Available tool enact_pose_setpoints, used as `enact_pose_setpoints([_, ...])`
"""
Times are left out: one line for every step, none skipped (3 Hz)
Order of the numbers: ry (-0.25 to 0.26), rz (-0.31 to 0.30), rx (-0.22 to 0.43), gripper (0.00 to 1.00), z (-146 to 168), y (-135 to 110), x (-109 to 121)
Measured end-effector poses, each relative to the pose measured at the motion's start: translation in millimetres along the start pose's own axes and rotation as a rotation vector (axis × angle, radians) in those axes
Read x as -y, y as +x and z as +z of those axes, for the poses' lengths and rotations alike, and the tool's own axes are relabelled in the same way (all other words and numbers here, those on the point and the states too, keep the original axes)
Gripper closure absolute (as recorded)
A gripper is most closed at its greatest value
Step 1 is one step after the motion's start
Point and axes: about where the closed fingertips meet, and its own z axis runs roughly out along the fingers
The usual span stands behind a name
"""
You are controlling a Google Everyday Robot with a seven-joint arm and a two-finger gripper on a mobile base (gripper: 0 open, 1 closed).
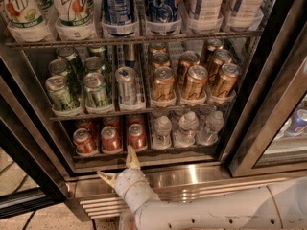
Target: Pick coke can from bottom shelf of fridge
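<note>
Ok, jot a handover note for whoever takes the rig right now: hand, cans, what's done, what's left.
Hand: open, empty, low before the fridge sill, one finger pointing up toward the bottom shelf.
Coke can: nearest red one, front row, upright, untouched; other red cans stand beside it.
Done: approach only, nothing grasped.
Left: reach in, close on the can, lift it out.
</note>
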Motion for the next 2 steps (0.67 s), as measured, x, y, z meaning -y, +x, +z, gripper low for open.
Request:
enact_pose_setpoints([0.013, -0.004, 0.044, 0.26, 6.3, -2.6, -0.2])
enact_pose_setpoints([0.024, -0.007, 0.087, 0.27, 13.1, -6.3, -3.2])
